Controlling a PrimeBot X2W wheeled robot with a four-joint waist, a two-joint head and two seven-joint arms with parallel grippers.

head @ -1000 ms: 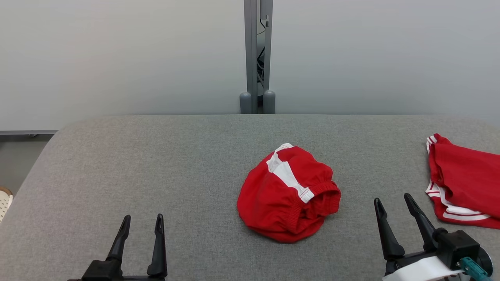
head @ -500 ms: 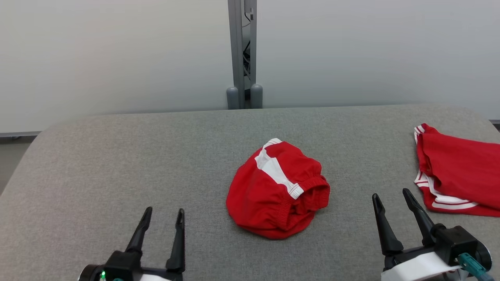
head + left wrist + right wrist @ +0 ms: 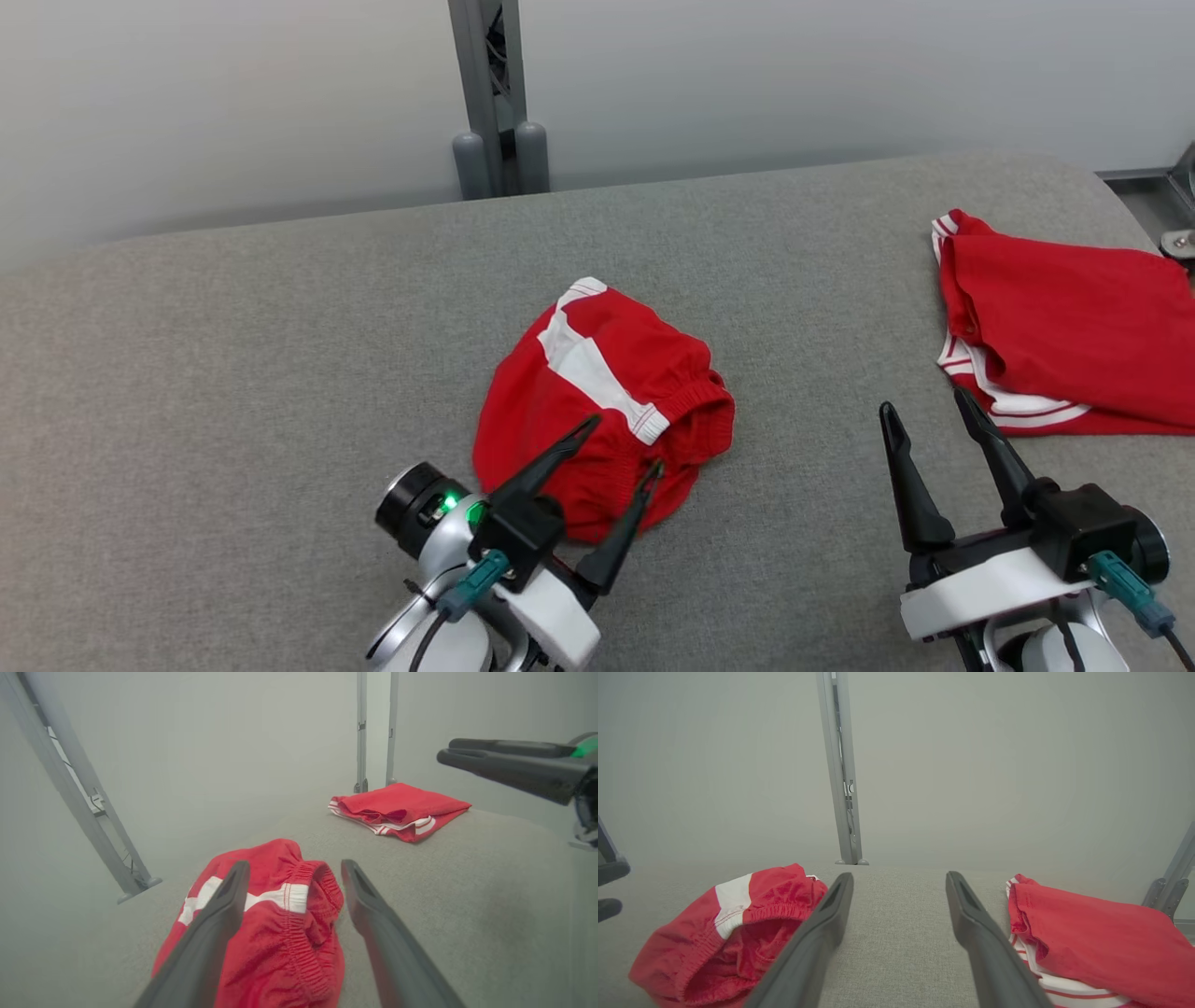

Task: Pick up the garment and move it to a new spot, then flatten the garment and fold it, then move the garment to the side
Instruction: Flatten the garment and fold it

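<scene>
The garment, red shorts with a white stripe and an elastic waistband, lies crumpled in the middle of the grey padded table. My left gripper is open, angled toward the right, its fingertips over the garment's near edge with nothing clamped. In the left wrist view the garment lies between and below that gripper's spread fingers. My right gripper stands open over bare table to the garment's right, holding nothing. The right wrist view has the garment to the left of the open right gripper.
A second red garment with white trim lies folded at the table's far right, close to the right gripper. It also lies flat in the wrist views. A grey metal post stands behind the table's back edge.
The head camera has shifted, so the whole scene sits differently. My left gripper has come forward and to the right, reaching the garment's near edge. The right gripper has kept its place; both stay open.
</scene>
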